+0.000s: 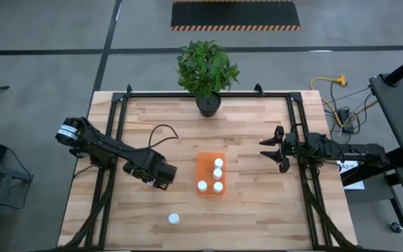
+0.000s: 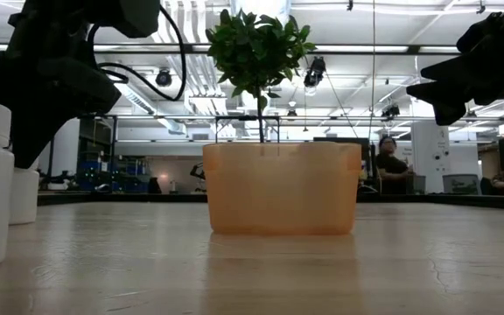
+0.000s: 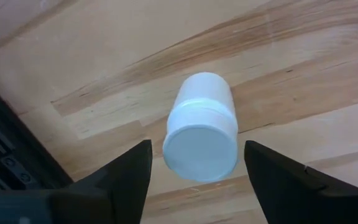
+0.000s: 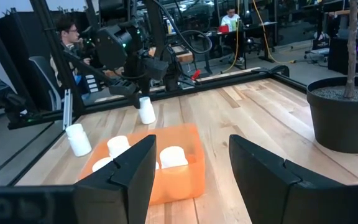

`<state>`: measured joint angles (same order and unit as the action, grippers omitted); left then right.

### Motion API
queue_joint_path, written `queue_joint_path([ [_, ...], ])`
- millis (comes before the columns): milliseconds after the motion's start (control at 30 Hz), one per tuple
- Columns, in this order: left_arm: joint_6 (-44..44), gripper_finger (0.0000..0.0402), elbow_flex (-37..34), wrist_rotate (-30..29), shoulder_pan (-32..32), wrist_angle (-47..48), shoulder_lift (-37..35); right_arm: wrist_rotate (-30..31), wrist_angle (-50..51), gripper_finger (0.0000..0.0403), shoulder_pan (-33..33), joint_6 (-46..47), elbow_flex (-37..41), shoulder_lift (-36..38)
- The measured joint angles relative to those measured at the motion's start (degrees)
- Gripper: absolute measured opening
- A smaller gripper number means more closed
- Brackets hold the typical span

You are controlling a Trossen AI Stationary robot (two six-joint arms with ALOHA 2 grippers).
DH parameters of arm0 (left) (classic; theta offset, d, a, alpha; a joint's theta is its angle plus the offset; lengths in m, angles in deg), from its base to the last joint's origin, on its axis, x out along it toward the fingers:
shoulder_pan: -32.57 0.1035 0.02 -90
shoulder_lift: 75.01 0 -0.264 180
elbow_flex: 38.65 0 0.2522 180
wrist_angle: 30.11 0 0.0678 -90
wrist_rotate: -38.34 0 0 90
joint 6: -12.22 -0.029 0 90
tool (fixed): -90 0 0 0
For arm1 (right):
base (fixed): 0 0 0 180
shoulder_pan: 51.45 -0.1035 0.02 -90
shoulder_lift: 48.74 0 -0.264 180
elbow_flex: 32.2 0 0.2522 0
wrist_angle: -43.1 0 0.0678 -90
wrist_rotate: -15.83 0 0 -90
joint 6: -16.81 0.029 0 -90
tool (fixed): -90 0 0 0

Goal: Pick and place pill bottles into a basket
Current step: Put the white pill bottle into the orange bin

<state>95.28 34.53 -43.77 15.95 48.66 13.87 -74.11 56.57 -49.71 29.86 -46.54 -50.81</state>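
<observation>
A white pill bottle [image 3: 201, 127] stands upright on its base on the wooden table. My left gripper [image 3: 197, 144] points down over it, open, one finger on either side of the cap with a gap showing on both sides. In the right wrist view the same bottle [image 4: 146, 110] stands below my left gripper [image 4: 143, 84]. The orange basket [image 1: 200, 159] lies mid-table just right of that gripper and holds several bottles [image 1: 217, 173]. Another bottle [image 1: 174, 219] stands near the table's front edge. My right gripper [image 1: 275, 149] waits level at the table's right side, open, with nothing between its fingers.
A potted plant [image 1: 208, 103] stands at the table's far edge, behind the basket. A black frame rail [image 1: 117, 119] runs along the table's left and right sides. People sit at desks in the room beyond [image 4: 67, 31]. Bare wood lies between the basket and my right gripper.
</observation>
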Motion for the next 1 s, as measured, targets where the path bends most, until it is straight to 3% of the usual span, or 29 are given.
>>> queue_joint_path([
  [300,0.0,0.0137,-0.1,0.1,0.0,0.1,0.0,0.0,0.0,0.0192,0.0,0.0,0.0,0.0],
  [633,-2.3,0.0137,1.8,-0.1,0.0,0.0,-1.0,0.0,0.0,0.0192,0.0,0.0,0.0,0.0],
  [1000,-7.2,0.0137,9.1,-2.6,0.8,-0.1,-1.0,0.0,0.0,0.0192,0.0,0.0,0.0,0.0],
])
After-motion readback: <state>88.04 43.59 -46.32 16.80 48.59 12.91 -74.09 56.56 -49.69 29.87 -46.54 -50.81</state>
